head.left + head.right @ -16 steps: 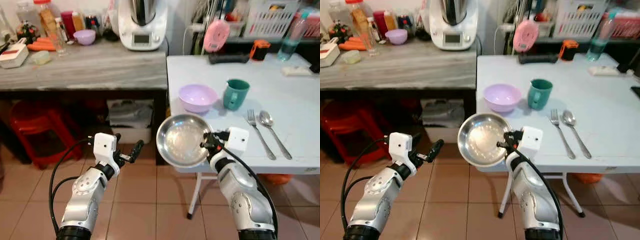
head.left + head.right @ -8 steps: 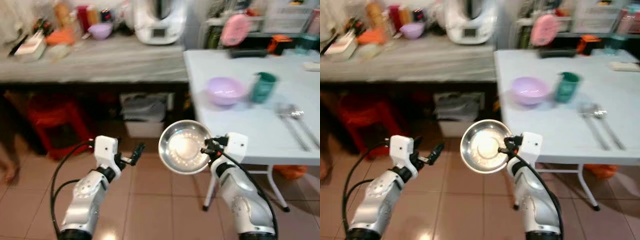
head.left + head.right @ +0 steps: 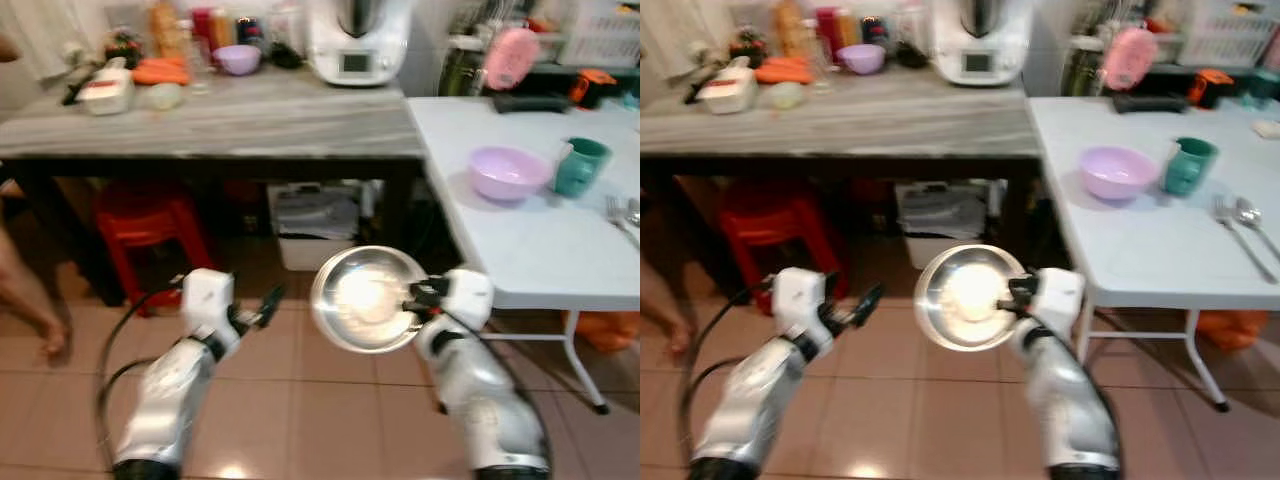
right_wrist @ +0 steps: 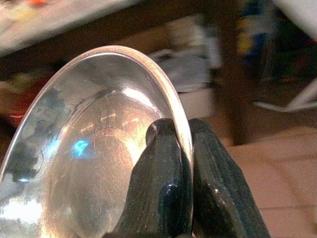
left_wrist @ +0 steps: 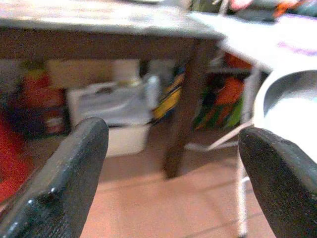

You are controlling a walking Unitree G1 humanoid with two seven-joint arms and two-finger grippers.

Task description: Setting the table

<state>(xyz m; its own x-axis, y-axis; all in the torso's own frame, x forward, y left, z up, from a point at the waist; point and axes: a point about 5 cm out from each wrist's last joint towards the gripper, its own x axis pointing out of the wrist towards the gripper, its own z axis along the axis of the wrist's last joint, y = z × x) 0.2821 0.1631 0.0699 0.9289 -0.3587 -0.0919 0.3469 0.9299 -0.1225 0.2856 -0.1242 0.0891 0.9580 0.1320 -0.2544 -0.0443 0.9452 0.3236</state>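
Shiny round steel plate [image 3: 367, 298], rim pinched by right tool [image 4: 184, 148].

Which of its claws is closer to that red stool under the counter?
Left. The left gripper hangs just right of the red stool; the right gripper, gripping the steel bowl, is farther right.

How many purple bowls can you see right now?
2: one purple bowl on the white table beside the green mug, another on the grey counter at the back. Others may be hidden among the clutter.
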